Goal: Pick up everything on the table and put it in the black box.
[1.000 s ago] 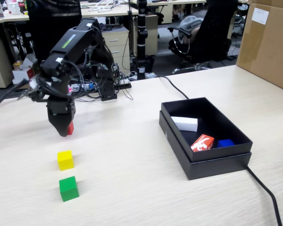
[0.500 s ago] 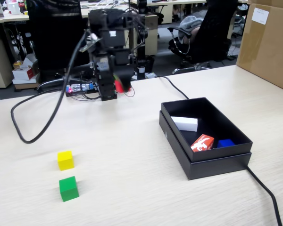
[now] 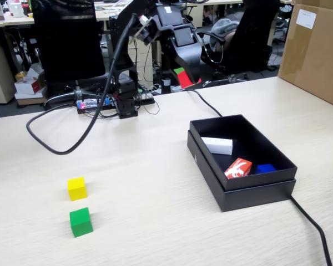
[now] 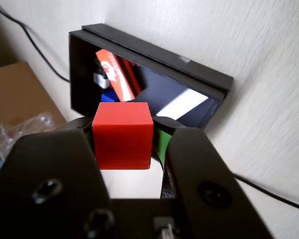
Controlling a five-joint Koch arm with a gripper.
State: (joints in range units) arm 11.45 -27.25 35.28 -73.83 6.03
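Note:
My gripper (image 3: pixel 183 78) hangs high over the back of the table, left of and behind the black box (image 3: pixel 250 191), shut on the red cube (image 3: pixel 185 80). In the wrist view the red cube (image 4: pixel 122 134) sits squeezed between the two black jaws of my gripper (image 4: pixel 123 132), with the black box (image 4: pixel 154 52) below it. The yellow cube (image 3: pixel 76 188) and the green cube (image 3: pixel 80 221) rest on the table (image 3: pixel 150 221) at the front left, far from the gripper.
Inside the box lie a white block (image 3: pixel 217 145), a red-and-white packet (image 3: pixel 238 168) and a blue piece (image 3: pixel 265 168). A big brown carton (image 3: pixel 316 50) stands at the right. A thick black cable (image 3: pixel 61 145) loops over the left of the table; a thinner one (image 3: pixel 313 227) runs past the box.
The arm rose from low at the left near the yellow cube and swung right toward the box, carrying the red cube.

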